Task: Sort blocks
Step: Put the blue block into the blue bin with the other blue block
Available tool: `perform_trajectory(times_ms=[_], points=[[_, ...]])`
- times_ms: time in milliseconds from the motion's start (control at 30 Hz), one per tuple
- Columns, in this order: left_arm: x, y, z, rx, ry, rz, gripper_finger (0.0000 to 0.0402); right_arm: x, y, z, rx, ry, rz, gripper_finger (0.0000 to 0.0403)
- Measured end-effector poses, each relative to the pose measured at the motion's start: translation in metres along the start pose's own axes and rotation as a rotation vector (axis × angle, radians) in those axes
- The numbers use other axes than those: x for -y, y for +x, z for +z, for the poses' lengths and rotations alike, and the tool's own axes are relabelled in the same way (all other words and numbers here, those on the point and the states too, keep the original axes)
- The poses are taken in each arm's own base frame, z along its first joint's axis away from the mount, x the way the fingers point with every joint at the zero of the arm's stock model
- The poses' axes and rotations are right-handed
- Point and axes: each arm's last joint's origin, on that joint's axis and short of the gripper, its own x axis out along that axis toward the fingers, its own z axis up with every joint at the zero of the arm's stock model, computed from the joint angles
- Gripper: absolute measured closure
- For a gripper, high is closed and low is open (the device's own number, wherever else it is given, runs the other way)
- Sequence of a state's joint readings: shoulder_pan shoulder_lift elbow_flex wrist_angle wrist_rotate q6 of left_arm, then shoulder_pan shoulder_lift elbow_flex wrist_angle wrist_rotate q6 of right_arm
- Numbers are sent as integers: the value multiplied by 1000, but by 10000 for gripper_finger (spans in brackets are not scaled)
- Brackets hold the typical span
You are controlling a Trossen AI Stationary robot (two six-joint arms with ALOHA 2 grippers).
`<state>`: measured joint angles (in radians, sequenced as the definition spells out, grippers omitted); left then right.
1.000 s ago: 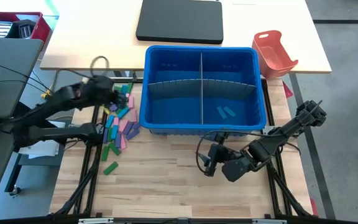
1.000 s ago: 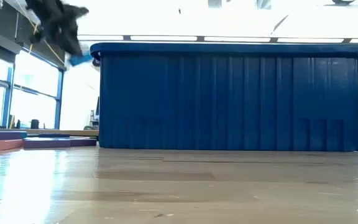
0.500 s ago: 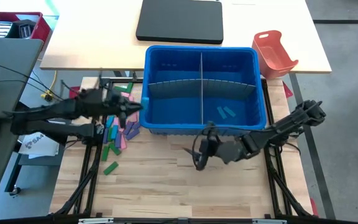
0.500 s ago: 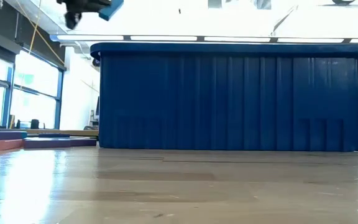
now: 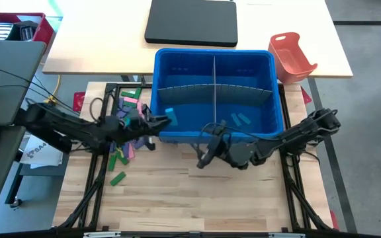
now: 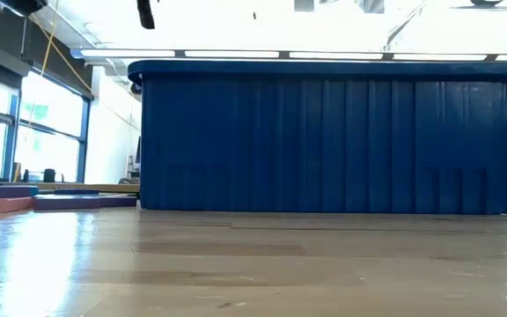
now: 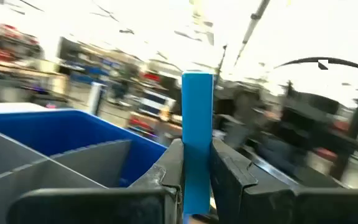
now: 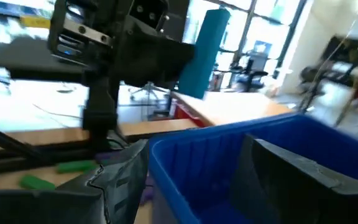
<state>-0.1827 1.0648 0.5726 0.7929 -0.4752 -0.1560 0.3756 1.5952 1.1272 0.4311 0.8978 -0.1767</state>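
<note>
Blue and flat, one block sat clamped between the fingers of the left end effector, held over the left end of the blue bin, just above its near-left rim. In the left wrist view the same block stood upright between the two dark fingers. The remaining blocks lay in a loose heap of green, pink, purple and blue on the wooden surface, just left of the bin, with one green piece lying apart nearer the front edge. Two blue pieces rested in the bin's right compartment. The right end effector hung near the bin's front wall, its fingers spread wide and carrying nothing.
</note>
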Motion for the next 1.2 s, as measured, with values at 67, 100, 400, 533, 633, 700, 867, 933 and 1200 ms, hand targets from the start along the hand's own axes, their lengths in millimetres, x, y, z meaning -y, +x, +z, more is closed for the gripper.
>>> perform_trajectory(times_ms=[67, 100, 400, 533, 633, 700, 867, 933, 1200], points=[[8, 8, -7, 0, 12, 45, 360, -8, 6, 1, -3, -57, -17, 123], [12, 12, -11, -5, 22, 59, 360, -11, 9, 1, -10, -73, -34, 123], [46, 37, -31, -57, 82, 88, 360, -9, 29, 3, -27, -13, -134, 123], [56, 43, -33, -60, 126, 101, 360, -8, 29, 3, -28, -15, -105, 123], [58, 46, -32, -57, 150, 112, 360, -9, 28, 3, -29, -19, -99, 128], [58, 46, -31, -55, 149, 118, 360, -10, 27, 3, -29, -18, -103, 139], [57, 46, -31, -57, 154, 152, 360, -10, 26, 3, -33, -15, -127, 192], [57, 46, -32, -60, 157, 155, 360, -10, 26, 3, -33, -4, -129, 222], [57, 45, -35, -93, 184, 158, 325, -7, 25, 1, -69, -38, -169, 292]])
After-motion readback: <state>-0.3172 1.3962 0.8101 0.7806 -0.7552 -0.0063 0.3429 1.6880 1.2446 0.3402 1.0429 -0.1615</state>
